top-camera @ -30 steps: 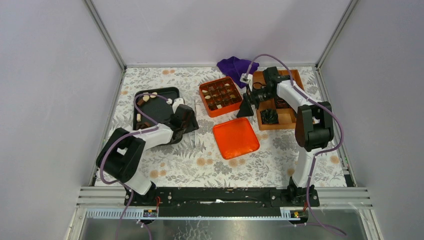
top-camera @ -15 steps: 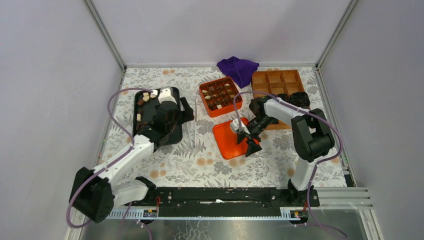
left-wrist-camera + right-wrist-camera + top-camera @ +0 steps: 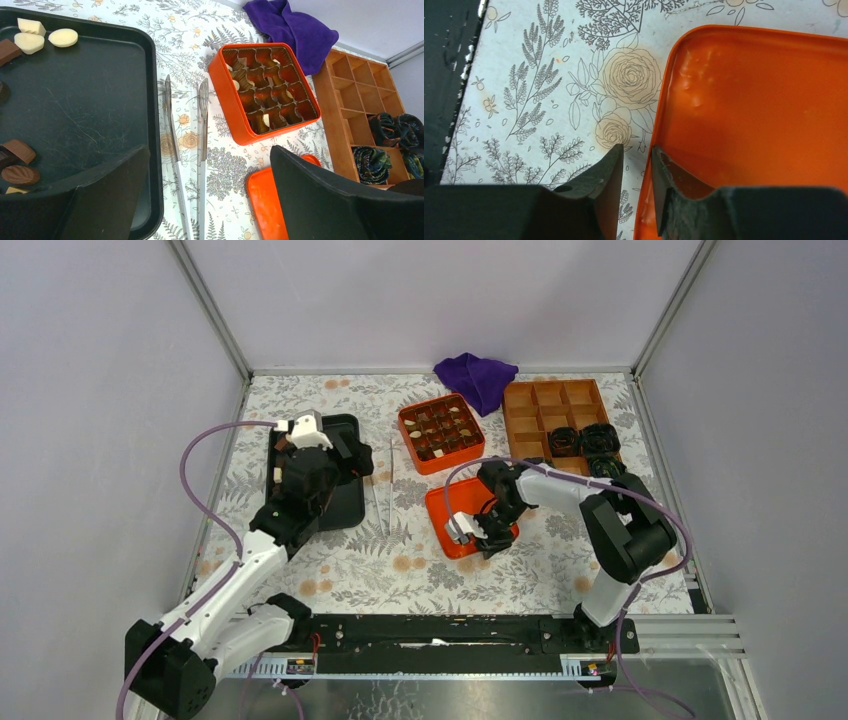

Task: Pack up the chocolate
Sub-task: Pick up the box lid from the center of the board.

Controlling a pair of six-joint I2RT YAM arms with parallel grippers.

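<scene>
Since half a second ago the left gripper (image 3: 210, 167) has spread its fingers wide and holds nothing. It hangs over the right part of the black tray (image 3: 75, 105), left of the orange box (image 3: 227, 97). The right gripper (image 3: 637, 150) has slid from the middle of the orange lid (image 3: 764, 100) to its near rim, in front of the box. Its fingers have drawn close, one outside the rim and one inside. Whether they already pinch it we cannot tell.

The chocolate (image 3: 63, 37) lies partly loose on the tray, cream and brown pieces along its far and left sides. The rest sits in the box's compartments. Metal tongs (image 3: 170, 115) lie between tray and box. A purple cloth (image 3: 295, 27) lies behind the box, and a wooden divider tray (image 3: 350, 95) with dark wrappers (image 3: 375, 162) stands to its right. All rest on a floral tablecloth (image 3: 400, 560) between plain pale walls.

From above, the left arm covers much of the tray, and the pieces in the box are too small to count.
</scene>
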